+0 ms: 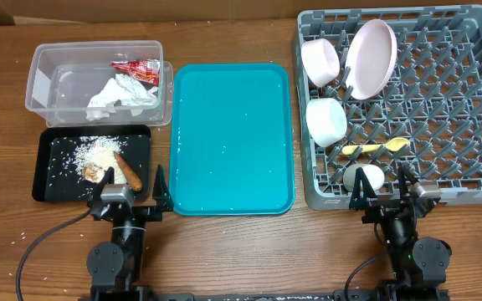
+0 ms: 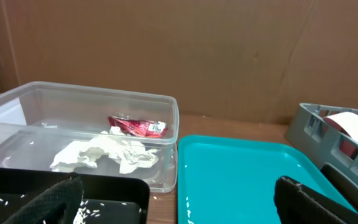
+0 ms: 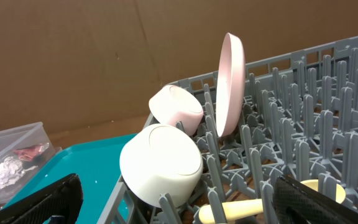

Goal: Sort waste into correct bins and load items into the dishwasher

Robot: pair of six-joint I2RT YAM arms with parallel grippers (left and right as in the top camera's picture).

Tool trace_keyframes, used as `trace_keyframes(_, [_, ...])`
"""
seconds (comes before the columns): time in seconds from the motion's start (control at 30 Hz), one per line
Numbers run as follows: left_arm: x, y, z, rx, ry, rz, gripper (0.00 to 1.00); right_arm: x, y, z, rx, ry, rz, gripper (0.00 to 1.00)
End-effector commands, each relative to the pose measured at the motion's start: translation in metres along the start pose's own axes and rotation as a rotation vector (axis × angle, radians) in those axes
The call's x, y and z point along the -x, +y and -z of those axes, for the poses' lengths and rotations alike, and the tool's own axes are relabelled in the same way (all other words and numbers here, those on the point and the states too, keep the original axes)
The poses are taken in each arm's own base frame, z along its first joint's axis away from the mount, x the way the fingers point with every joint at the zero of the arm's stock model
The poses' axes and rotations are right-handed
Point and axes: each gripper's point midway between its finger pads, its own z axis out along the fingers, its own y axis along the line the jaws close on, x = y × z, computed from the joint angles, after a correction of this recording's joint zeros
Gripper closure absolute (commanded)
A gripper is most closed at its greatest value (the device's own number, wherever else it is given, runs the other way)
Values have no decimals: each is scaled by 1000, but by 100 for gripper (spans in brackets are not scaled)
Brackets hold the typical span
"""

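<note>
The clear tub [image 1: 40, 63] at the back left holds the crumpled napkin [image 1: 120, 94] and the red-and-white wrapper [image 1: 136, 68]; both also show in the left wrist view [image 2: 107, 152]. The black tray [image 1: 44, 176] holds rice [image 1: 90, 150] and brown chunks [image 1: 128, 171]. The grey dish rack [image 1: 475, 100] holds the pink plate [image 1: 369, 57] on edge, two bowls [image 1: 320, 60] [image 1: 326, 119], the yellow spoon [image 1: 375, 148] and a small cup [image 1: 365, 177]. My left gripper [image 1: 135, 194] is open and empty at the front by the black tray. My right gripper [image 1: 381, 191] is open and empty at the rack's front edge.
An empty teal serving tray [image 1: 233, 138] lies between the bins and the rack, with small white specks on it. A few rice grains lie on the wooden table at the left front [image 1: 25, 238]. A brown cardboard wall stands behind the table [image 2: 179, 50].
</note>
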Motion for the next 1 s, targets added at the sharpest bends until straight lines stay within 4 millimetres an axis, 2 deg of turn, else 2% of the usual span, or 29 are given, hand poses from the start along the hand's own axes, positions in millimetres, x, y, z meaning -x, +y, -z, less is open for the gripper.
trace_keyframes(0.0, [-10,5,4,26,18,-44,0,-1,0,0,5,-5,-6,0])
trace_keyframes(0.13, [-30,10,8,43,95,-78,0,-1,0,0,5,-5,-6,0])
trace_keyframes(0.97, [-29,8,8,32,93,-81,0,-2,0,0,5,-4,-6,0])
